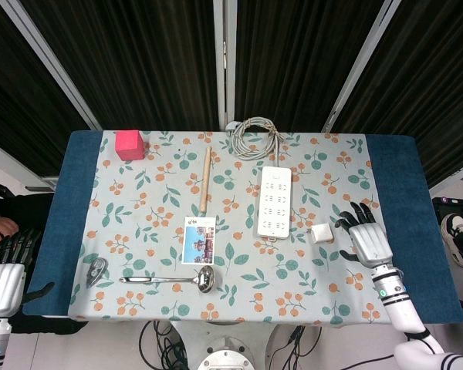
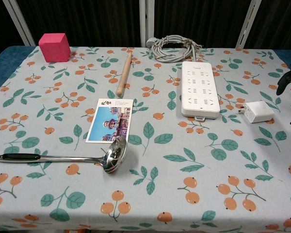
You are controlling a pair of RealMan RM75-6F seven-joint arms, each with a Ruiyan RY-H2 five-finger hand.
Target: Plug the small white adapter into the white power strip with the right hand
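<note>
Right hand (image 1: 368, 242) open over the cloth, fingers spread and holding nothing, just right of the small white adapter (image 1: 321, 233).

The adapter lies flat on the floral tablecloth (image 1: 139, 193), near the white power strip (image 1: 274, 202) and to its right, unplugged. The left hand (image 1: 3, 277) hangs open off the table's left edge. A ladle (image 2: 63, 157), postcard (image 2: 110, 120), wooden stick (image 2: 123, 74), pink cube (image 2: 54, 47) and coiled cable (image 2: 172, 47) lie across the cloth.

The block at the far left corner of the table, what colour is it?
The block is pink, a plain solid colour. It shows best in the chest view.
</note>
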